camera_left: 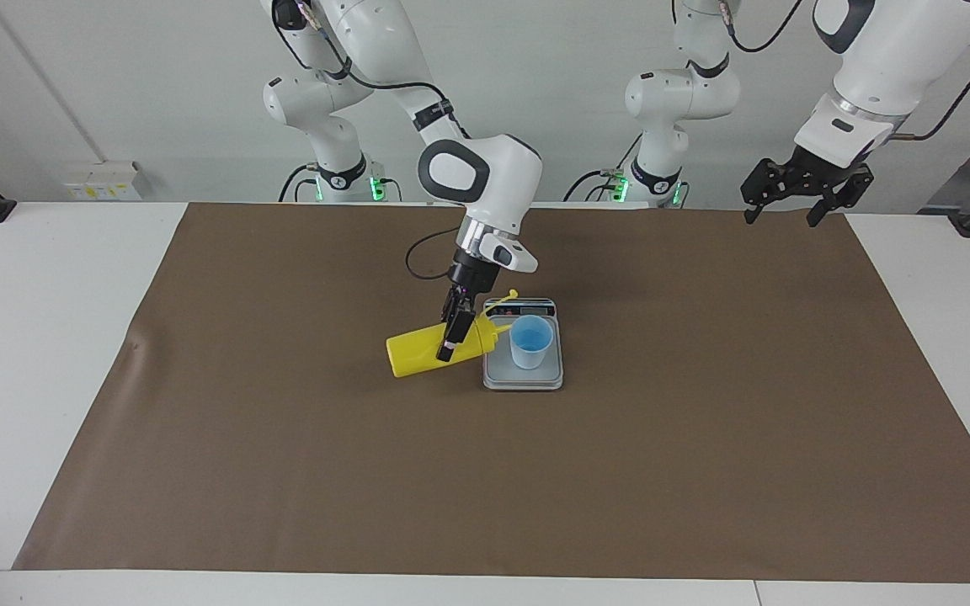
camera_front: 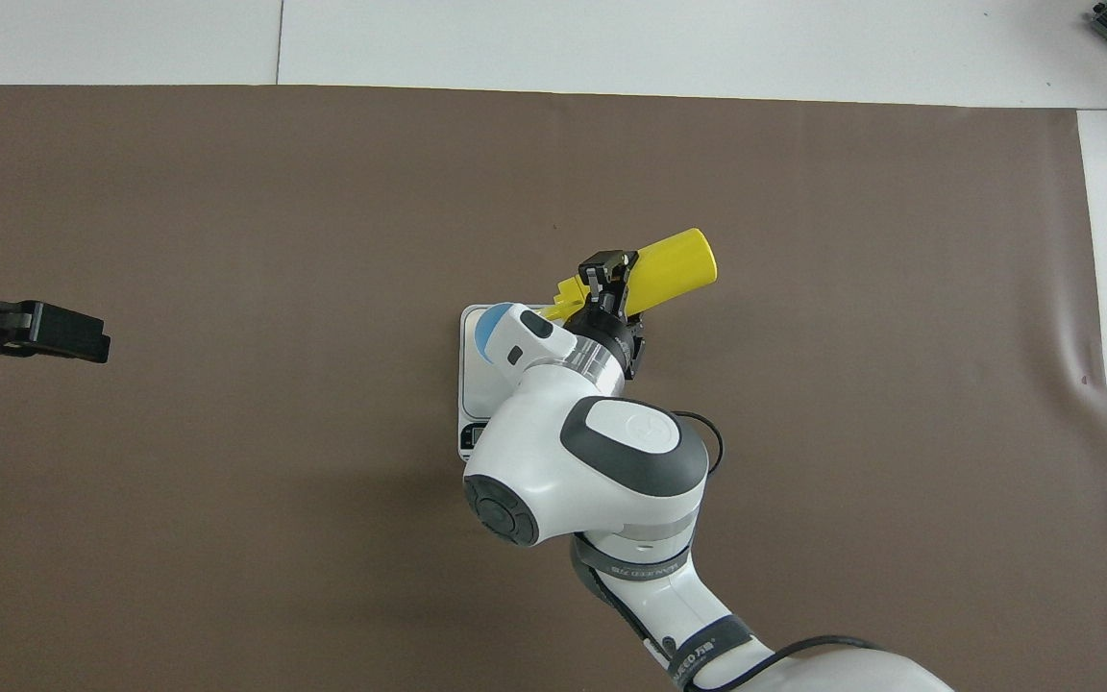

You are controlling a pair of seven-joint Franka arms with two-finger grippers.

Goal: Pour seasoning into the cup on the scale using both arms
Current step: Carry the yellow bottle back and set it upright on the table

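Seasoning (camera_left: 430,349), a yellow squeeze bottle, hangs tipped almost flat at the centre of the facing view, clenched near its shoulder by the right gripper (camera_left: 450,337), whose white arm comes down from the top of the frame. The cone nozzle points toward the light blue cup (camera_left: 531,342) but stops just beside its rim, not over the opening, with the thin cap strap sticking up above it. The cup stands upright on the scale (camera_left: 524,377), whose dark display strip sits along the upper short edge in this view. In the overhead view the bottle (camera_front: 664,274) slants up toward the upper right of centre, and the wrist hides most of the cup (camera_front: 488,325) and part of the scale (camera_front: 473,384). The left gripper (camera_left: 795,202) waits in the upper right of the facing view, jaws released and holding nothing; in the overhead view it (camera_front: 83,338) shows at the middle of the left edge. A brown mat (camera_left: 283,471) covers the table. To pour well, I would judge the nozzle tip needs to be carried over the cup's mouth first, then tilted downward slowly, keeping the tip clear of the rim so the light cup is not nudged or tipped off the plate. A steady squeeze matters more than speed here, since a sudden spurt could overshoot the cup.
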